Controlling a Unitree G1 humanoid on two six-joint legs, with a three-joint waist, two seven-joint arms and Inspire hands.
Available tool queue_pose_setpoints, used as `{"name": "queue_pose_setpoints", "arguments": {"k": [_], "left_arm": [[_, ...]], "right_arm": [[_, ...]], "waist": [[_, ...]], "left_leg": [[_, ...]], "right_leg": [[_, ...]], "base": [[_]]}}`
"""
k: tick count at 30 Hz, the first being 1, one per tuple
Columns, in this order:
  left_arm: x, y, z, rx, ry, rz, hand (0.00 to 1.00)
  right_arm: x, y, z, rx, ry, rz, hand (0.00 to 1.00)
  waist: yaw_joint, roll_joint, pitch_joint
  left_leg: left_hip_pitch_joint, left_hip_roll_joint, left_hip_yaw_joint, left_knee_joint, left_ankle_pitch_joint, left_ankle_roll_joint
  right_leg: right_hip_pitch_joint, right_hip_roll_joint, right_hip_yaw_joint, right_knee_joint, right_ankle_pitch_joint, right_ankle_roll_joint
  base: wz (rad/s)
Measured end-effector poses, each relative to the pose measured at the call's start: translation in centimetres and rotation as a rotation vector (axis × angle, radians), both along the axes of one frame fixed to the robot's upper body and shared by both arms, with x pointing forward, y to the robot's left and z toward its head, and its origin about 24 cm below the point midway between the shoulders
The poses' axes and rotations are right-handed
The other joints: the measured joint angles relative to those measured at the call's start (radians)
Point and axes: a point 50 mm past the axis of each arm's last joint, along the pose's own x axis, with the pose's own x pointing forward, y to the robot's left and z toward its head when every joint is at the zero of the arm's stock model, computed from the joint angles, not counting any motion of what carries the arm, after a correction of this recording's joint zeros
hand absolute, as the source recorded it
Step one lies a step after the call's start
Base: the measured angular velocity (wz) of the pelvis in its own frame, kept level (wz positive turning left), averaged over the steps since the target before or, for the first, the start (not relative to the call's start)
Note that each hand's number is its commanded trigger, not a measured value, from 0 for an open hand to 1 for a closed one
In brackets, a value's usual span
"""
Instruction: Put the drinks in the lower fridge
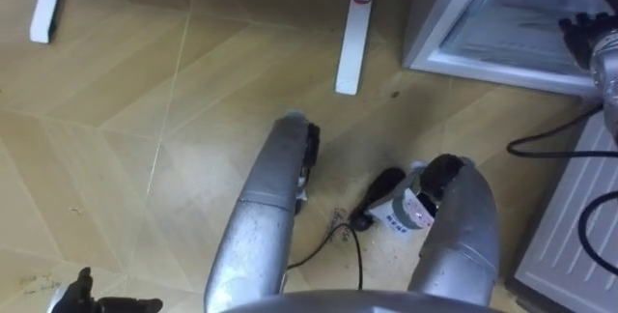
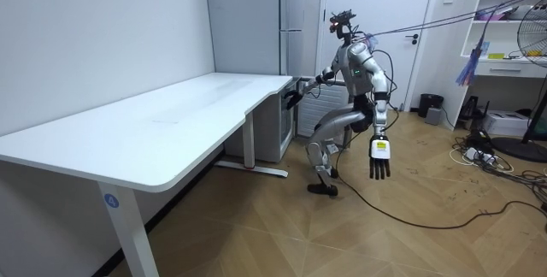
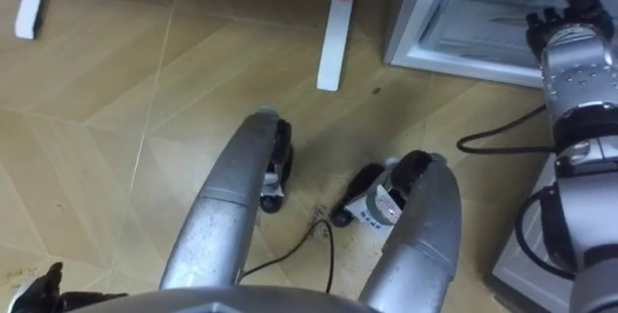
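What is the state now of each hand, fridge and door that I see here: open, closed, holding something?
Left hand: open, hanging down, holding nothing.
Right hand: stretched out forward; grip cannot be told.
Small fridge: upright beside the desk; door open.
Tall fridge: lower door open, upper doors closed.
Room door: closed.

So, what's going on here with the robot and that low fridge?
The robot crouches on the wooden floor beside the white desk, facing the low fridge. Its right hand reaches out to the fridge's front; whether it grips anything is unclear. Its left hand hangs open at its side, holding nothing.
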Motion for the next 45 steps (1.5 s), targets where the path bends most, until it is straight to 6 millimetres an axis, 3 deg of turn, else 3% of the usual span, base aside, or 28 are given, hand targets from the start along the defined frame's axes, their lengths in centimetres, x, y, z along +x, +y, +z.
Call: {"name": "queue_pose_setpoints", "arguments": {"k": [6, 8, 11, 13, 17, 19, 20, 21, 23, 24, 28, 30, 36, 40, 45], "left_arm": [[0.2, -0.1, 0.0, -0.003, 0.001, -0.031, 0.0], [0.3, -0.6, -0.2, -0.028, 0.011, -0.055, 0.0], [0.6, -0.8, -0.3, -0.058, 0.022, -0.074, 0.0], [0.8, -0.7, -0.3, -0.064, 0.018, -0.075, 0.0], [0.8, -0.7, -0.4, -0.08, 0.029, -0.081, 0.0], [0.9, -0.6, -0.5, -0.086, 0.04, -0.077, 0.0], [1.0, -0.4, -0.5, -0.084, 0.043, -0.07, 0.0], [1.0, -0.4, -0.5, -0.084, 0.045, -0.068, 0.0], [0.8, -0.5, -0.7, -0.103, 0.063, -0.064, 0.0], [0.8, -0.5, -0.7, -0.105, 0.068, -0.064, 0.0], [1.5, -0.7, -1.0, -0.121, 0.064, -0.059, 0.0], [2.3, -1.3, -1.3, -0.135, 0.042, -0.049, 0.0], [2.3, -3.9, -2.4, -0.201, 0.025, -0.042, 0.0], [1.7, -5.1, -3.0, -0.232, 0.03, -0.013, 0.0], [0.8, -5.3, -3.2, -0.224, 0.052, 0.022, 0.0]], "right_arm": [[-0.4, -0.2, -0.5, -0.015, 0.015, -0.007, 0.0], [-1.3, -0.8, -1.6, -0.031, 0.028, -0.001, 0.0], [-3.0, -1.8, -3.6, -0.109, 0.074, 0.059, 0.0], [-4.3, -2.1, -5.0, -0.166, 0.116, 0.141, 0.0], [-8.1, -2.9, -8.0, -0.315, 0.258, 0.396, 0.0], [-10.4, -3.4, -9.6, -0.349, 0.356, 0.484, 0.0], [-12.4, -3.7, -10.8, -0.36, 0.435, 0.542, 0.0], [-13.4, -3.8, -11.3, -0.361, 0.474, 0.568, 0.0], [-17.3, -4.1, -13.2, -0.343, 0.623, 0.658, 0.0], [-18.1, -4.1, -13.6, -0.328, 0.649, 0.669, 0.0], [-22.1, -2.8, -15.8, -0.237, 0.717, 0.74, 0.0], [-23.6, -1.2, -17.1, -0.167, 0.733, 0.777, 0.0], [-25.4, 3.2, -19.5, -0.025, 0.72, 0.846, 0.0], [-27.4, 3.9, -20.1, 0.013, 0.751, 0.842, 0.0], [-29.0, 5.3, -20.7, 0.047, 0.755, 0.851, 0.0]], "waist": [[0.015, 0.019, -0.0024], [0.031, 0.026, -0.0012], [0.04, 0.036, -0.0056], [0.038, 0.033, -0.0055], [0.036, 0.035, -0.0082], [0.031, 0.038, -0.0148], [0.029, 0.038, -0.0236], [0.028, 0.038, -0.0252], [0.024, 0.048, -0.032], [0.022, 0.05, -0.0327], [0.005, 0.055, -0.0336], [-0.001, 0.057, -0.0344], [-0.074, 0.052, -0.0327], [-0.101, 0.05, -0.0334], [-0.112, 0.037, -0.0405]], "left_leg": [[0.045, -0.01, -0.033, -0.04, 0.002, -0.005], [0.091, -0.005, -0.032, -0.091, 0.003, -0.005], [0.142, -0.002, -0.032, -0.157, 0.004, -0.008], [0.174, -0.012, -0.038, -0.204, 0.013, -0.022], [0.263, -0.011, -0.048, -0.283, 0.017, -0.026], [0.299, -0.01, -0.063, -0.317, 0.017, -0.026], [0.318, -0.009, -0.069, -0.338, 0.019, -0.025], [0.331, -0.006, -0.068, -0.349, 0.022, -0.022], [0.381, 0.006, -0.061, -0.389, 0.069, -0.007], [0.392, 0.006, -0.06, -0.397, 0.081, -0.001], [0.459, 0.005, -0.057, -0.457, 0.098, 0.006], [0.507, 0.008, -0.051, -0.504, 0.099, 0.013], [0.635, 0.007, -0.012, -0.625, 0.101, 0.024], [0.72, 0.014, 0.018, -0.688, 0.101, 0.026], [0.86, 0.03, 0.056, -0.788, 0.104, 0.023]], "right_leg": [[0.077, 0.005, -0.046, -0.057, -0.004, 0.005], [0.123, 0.013, -0.054, -0.107, -0.003, 0.009], [0.178, 0.039, -0.06, -0.178, -0.002, 0.027], [0.213, 0.045, -0.069, -0.222, 0.002, 0.034], [0.313, 0.064, -0.091, -0.31, 0.014, 0.057], [0.364, 0.078, -0.11, -0.357, 0.022, 0.071], [0.394, 0.082, -0.124, -0.384, 0.028, 0.08], [0.408, 0.088, -0.123, -0.398, 0.035, 0.083], [0.465, 0.116, -0.119, -0.455, 0.11, 0.051], [0.476, 0.118, -0.117, -0.459, 0.11, 0.053], [0.537, 0.136, -0.117, -0.529, 0.127, 0.072], [0.582, 0.154, -0.113, -0.586, 0.14, 0.087], [0.685, 0.164, -0.097, -0.695, 0.154, 0.116], [0.757, 0.181, -0.086, -0.757, 0.163, 0.132], [0.871, 0.207, -0.063, -0.855, 0.18, 0.142]], "base": [[0.09], [0.07], [0.12], [0.18], [0.11], [0.21], [0.29], [0.32], [0.21], [0.08], [-0.05], [-0.08], [-0.08], [-0.11], [-0.2]]}}
